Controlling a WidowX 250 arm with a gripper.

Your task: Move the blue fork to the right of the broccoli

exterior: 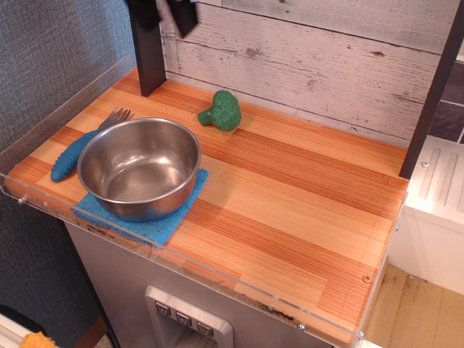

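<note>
Fork (pixel 76 153) left of bowl (pixel 139 167) (touching)

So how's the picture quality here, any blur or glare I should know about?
In the observation.image view, the claw at the top edge is motion-blurred and mostly cropped; the steel bowl shows soft reflections but no harsh glare; the blue fork and broccoli look sharp and evenly lit.

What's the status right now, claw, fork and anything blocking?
Claw high at top edge, holding nothing, jaws unclear. Blue fork left of the steel bowl, untouched. Spot right of the broccoli bare.
</note>
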